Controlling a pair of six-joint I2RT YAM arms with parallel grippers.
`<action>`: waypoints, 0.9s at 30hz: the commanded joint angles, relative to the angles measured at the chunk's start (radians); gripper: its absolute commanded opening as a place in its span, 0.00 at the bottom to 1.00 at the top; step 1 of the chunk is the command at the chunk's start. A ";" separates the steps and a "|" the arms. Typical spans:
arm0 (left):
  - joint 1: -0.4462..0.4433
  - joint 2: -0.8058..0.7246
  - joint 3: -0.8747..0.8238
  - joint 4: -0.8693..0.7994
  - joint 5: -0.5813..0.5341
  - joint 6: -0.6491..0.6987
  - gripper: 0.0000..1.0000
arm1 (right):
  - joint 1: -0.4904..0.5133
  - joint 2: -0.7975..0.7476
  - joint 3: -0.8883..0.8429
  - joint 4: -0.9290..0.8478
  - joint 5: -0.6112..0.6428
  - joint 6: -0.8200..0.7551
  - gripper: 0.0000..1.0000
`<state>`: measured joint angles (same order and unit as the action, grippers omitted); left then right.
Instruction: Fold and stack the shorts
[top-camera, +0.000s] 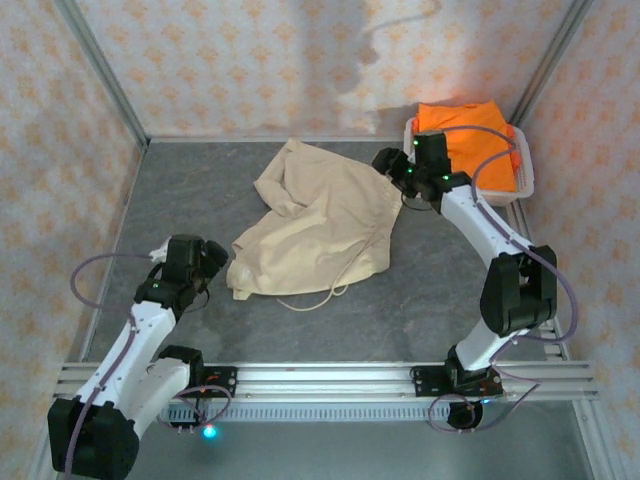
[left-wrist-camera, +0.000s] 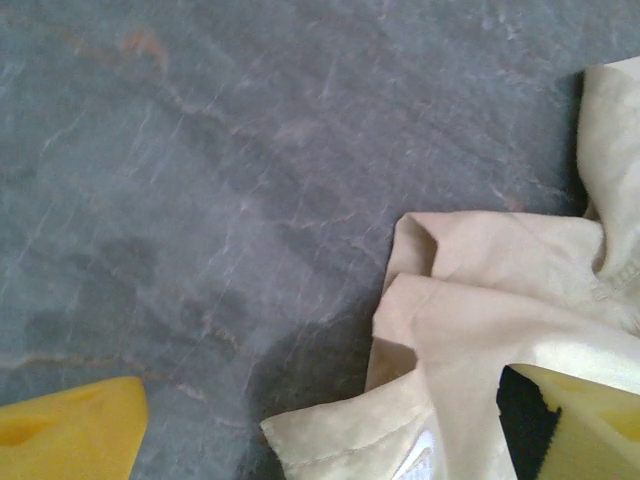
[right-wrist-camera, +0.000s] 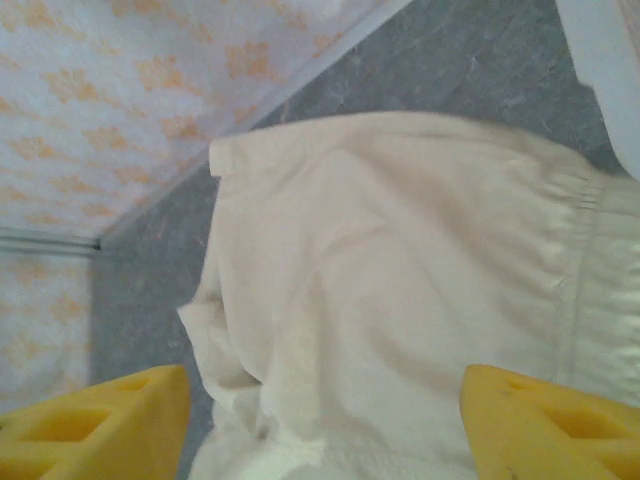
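Beige shorts (top-camera: 315, 225) lie rumpled in the middle of the worktop (top-camera: 200, 190), and the orange shorts (top-camera: 465, 135) sit in the basket (top-camera: 525, 185). Thin, light and limp, the cloth will likely sag and slip unless pinched at a stitched edge. The left gripper (top-camera: 216, 260), jaws wide, straddles a hem corner. The right gripper (top-camera: 390, 163), jaws wide too, hovers by the elastic waistband (right-wrist-camera: 580, 270). Neither has a hold yet.

rumpled shorts (top-camera: 315, 225) at centre; folded shorts (top-camera: 465, 140) in basket (top-camera: 528, 178), far right
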<state>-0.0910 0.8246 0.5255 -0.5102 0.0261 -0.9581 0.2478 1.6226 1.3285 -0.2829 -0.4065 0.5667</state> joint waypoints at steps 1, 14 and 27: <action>-0.007 -0.027 -0.061 -0.043 0.054 -0.182 0.89 | 0.011 -0.112 -0.073 -0.090 0.074 -0.047 0.72; -0.109 0.082 -0.107 0.134 0.182 -0.394 0.66 | 0.011 -0.523 -0.565 0.027 0.117 0.150 0.62; -0.115 0.253 -0.058 0.239 0.181 -0.353 0.29 | 0.013 -0.628 -0.773 0.073 0.012 0.314 0.60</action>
<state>-0.1974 1.0664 0.4141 -0.2993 0.2287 -1.3354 0.2611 1.0275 0.6010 -0.2386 -0.3672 0.8047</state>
